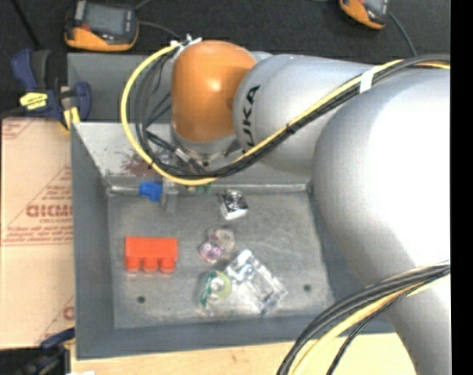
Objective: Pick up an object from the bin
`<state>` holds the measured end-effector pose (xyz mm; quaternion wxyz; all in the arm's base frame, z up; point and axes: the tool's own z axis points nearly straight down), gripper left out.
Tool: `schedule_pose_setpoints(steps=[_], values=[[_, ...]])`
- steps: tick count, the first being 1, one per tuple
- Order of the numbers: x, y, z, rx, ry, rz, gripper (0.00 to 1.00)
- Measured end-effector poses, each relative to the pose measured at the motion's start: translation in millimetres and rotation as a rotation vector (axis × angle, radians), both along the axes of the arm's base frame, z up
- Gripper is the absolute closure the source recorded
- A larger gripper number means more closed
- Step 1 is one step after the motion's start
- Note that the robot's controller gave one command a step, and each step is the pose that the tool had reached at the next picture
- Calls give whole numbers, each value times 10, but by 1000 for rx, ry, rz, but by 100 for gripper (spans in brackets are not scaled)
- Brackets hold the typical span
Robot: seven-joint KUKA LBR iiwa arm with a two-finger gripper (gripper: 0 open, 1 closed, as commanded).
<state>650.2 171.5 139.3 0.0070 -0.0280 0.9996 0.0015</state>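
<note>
**Control:** Report the station, largest item first.

**Operator:** I see the arm entering from the right of the frame. It covers the right and upper-middle parts of the grey bin. Its orange cover sits at upper centre, ringed by yellow and black cables. Below the cover, the gripper is low over the upper left of the bin floor, close to the back wall.

**Control:** Gripper state?

**Operator:** I cannot tell whether it is open or closed. The cover and cables hide most of it.

**Control:** Contents?

**Operator:** An orange block with three bumps lies flat at the lower left of the floor. A clear plastic piece lies at lower centre, touching a green-and-white ring on its left. A pale pink round item lies just above those two. A small shiny metal part lies at centre, near the back wall.

**Control:** And the item at the gripper?

**Operator:** Nearest to it is a small blue piece, just beside it on its left, at the upper left of the floor. Whether the two touch I cannot tell.
</note>
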Motion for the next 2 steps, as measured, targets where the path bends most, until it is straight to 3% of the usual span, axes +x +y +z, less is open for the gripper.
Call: schedule_pose_setpoints(steps=[1,2], values=[[-207,138,780,0,2,9,100],[77,-319,696,-5,6,41,100]])
